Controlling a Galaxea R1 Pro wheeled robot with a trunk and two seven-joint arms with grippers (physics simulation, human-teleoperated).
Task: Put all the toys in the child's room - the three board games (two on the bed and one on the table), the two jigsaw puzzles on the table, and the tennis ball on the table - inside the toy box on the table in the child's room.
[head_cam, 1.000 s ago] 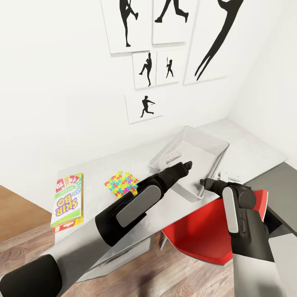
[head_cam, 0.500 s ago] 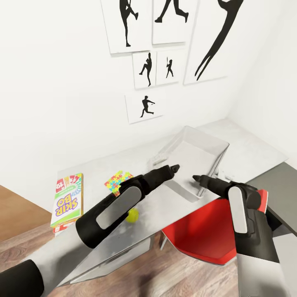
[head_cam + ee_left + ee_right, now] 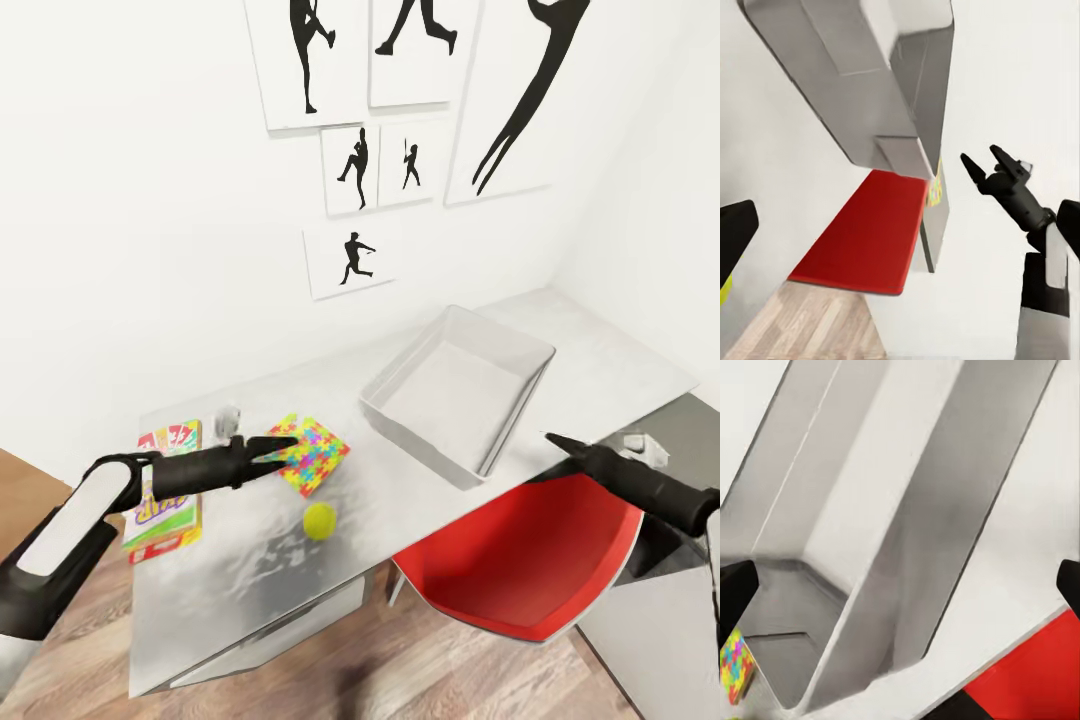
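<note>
White-grey table, empty light grey toy box, small yellow-green tennis ball, both jaws wide

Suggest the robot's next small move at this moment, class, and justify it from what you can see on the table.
Probably lower the left gripper onto the jigsaw puzzle. It hovers at the puzzle's near edge, and the toy box looks empty. The tennis ball and Skip-Bo game box also wait on the table, but the puzzle is closest to that gripper.
</note>
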